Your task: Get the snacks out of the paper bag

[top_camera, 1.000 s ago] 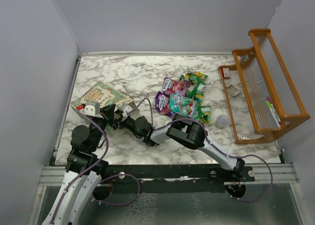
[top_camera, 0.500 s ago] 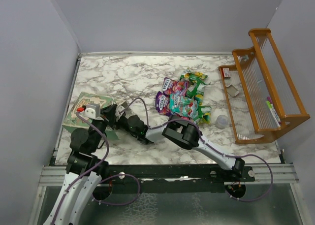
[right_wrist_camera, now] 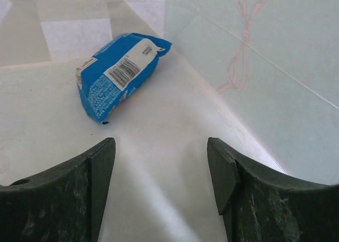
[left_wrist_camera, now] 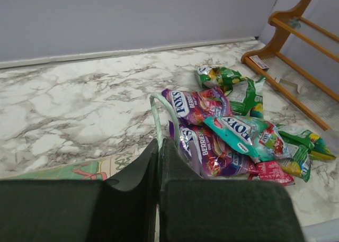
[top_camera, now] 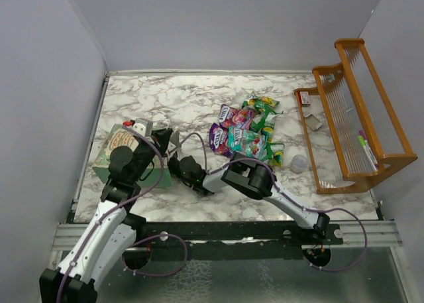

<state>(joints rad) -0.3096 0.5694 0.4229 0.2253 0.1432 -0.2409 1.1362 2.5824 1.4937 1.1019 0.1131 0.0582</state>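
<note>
Marble tabletop (top_camera: 165,101) carries everything: the right gripper (right_wrist_camera: 161,152), jaws spread wide and empty, sits inside the paper bag (right_wrist_camera: 265,56), a blue packet (right_wrist_camera: 119,72) lying just ahead of it. The left gripper (left_wrist_camera: 159,146) is pinched tight, apparently on the bag's cord handle (left_wrist_camera: 157,117); more snacks (top_camera: 248,134) lie heaped on the marble beyond.

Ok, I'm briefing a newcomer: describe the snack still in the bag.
Find the pale-green paper bag at the left of the table. Inside, on its cream-white floor, one packet lies ahead of the right gripper. It's blue with a white barcode panel, unlike the purple, pink and green pile outside.
</note>
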